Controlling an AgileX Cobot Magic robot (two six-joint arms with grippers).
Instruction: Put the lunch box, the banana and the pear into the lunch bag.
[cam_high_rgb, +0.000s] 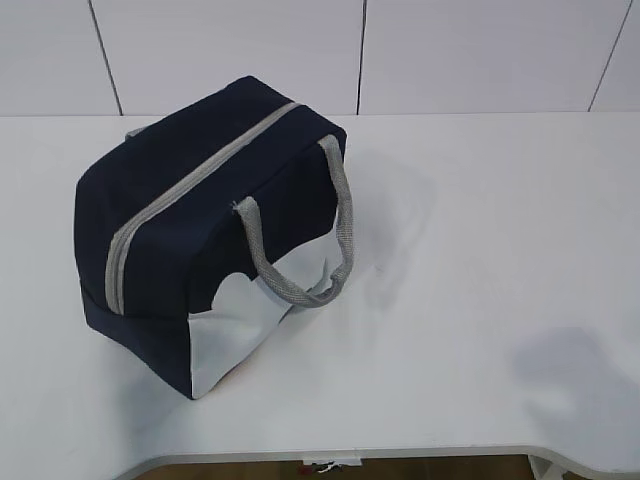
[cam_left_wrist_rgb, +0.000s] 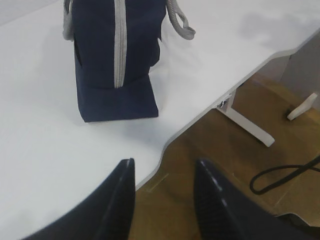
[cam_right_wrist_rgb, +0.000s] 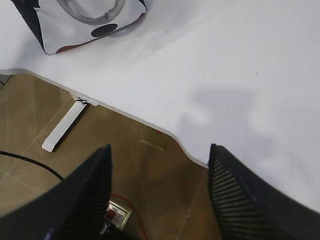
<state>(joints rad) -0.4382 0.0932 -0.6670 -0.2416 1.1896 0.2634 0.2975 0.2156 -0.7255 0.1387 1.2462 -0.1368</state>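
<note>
The navy-blue lunch bag (cam_high_rgb: 190, 235) stands on the left of the white table (cam_high_rgb: 480, 250), with its grey zipper (cam_high_rgb: 195, 180) closed along the top and a grey handle (cam_high_rgb: 343, 215) hanging over the white side panel. In the left wrist view the lunch bag (cam_left_wrist_rgb: 115, 60) lies ahead of my left gripper (cam_left_wrist_rgb: 165, 165), which hangs open and empty over the table's front edge. My right gripper (cam_right_wrist_rgb: 160, 150) is open and empty over the floor, with a corner of the lunch bag (cam_right_wrist_rgb: 60, 30) at the far upper left. The lunch box, banana and pear are out of view.
The table's curved front edge (cam_left_wrist_rgb: 172, 140) runs below both grippers. Beneath it is a wooden floor with a white table leg (cam_left_wrist_rgb: 250, 125), a black cable (cam_left_wrist_rgb: 280, 175) and a floor socket (cam_right_wrist_rgb: 116, 212). A white tiled wall (cam_high_rgb: 450, 50) stands behind the table.
</note>
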